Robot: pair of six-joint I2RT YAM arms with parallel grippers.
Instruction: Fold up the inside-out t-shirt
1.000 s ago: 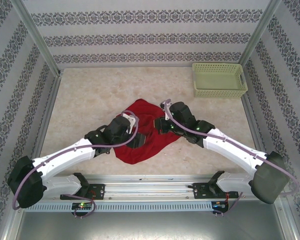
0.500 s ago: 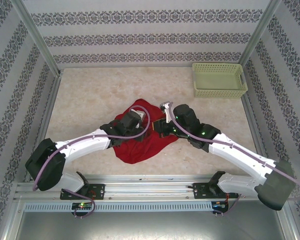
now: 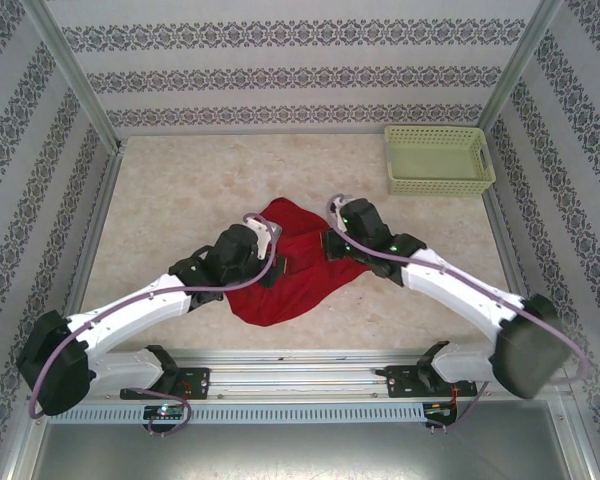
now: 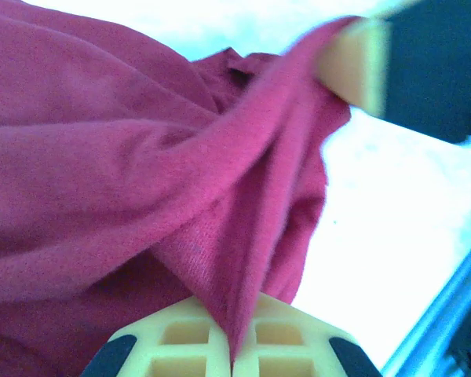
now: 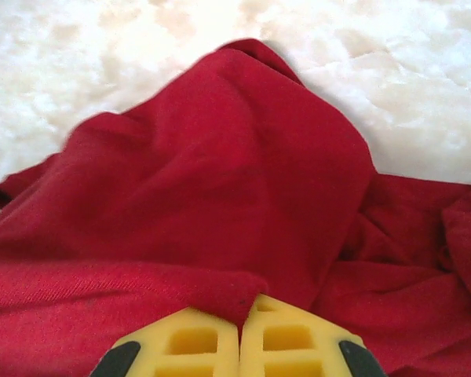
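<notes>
Red cloth, plain and bright, makes up the t-shirt (image 3: 298,285). It lies crumpled in a loose heap on the pale marbled tabletop (image 3: 180,190), well apart from the pale green lattice basket (image 3: 440,184), on the basket's near-left side toward the arm bases. Sleeves and neck trim cannot be picked out. The fabric is bunched into soft folds, with a rounded lobe at its near edge and a raised hump at its far edge. The left gripper (image 3: 277,270) sits on the side of the shirt farther from the basket. Its wrist camera shows the two yellow jaws pressed together on a thin ridge of cloth, which rises from them as a taut, twisted band. The right gripper (image 3: 332,243) sits on the side of the shirt nearer the basket. Its jaws are likewise closed tight, pinching a rolled edge of the fabric, and a smooth red mound swells beyond them. The top view shows a raised fold of cloth running between the two grippers. A second ago the left gripper's jaws stood apart over the shirt, and they have since clamped down. Half a second ago the left arm reached farther across the shirt, almost meeting the right gripper, and it has now drawn back away from the basket. The right gripper has kept its grip throughout and moved slightly toward the basket's side. The shirt's outline on the tabletop has barely changed.
</notes>
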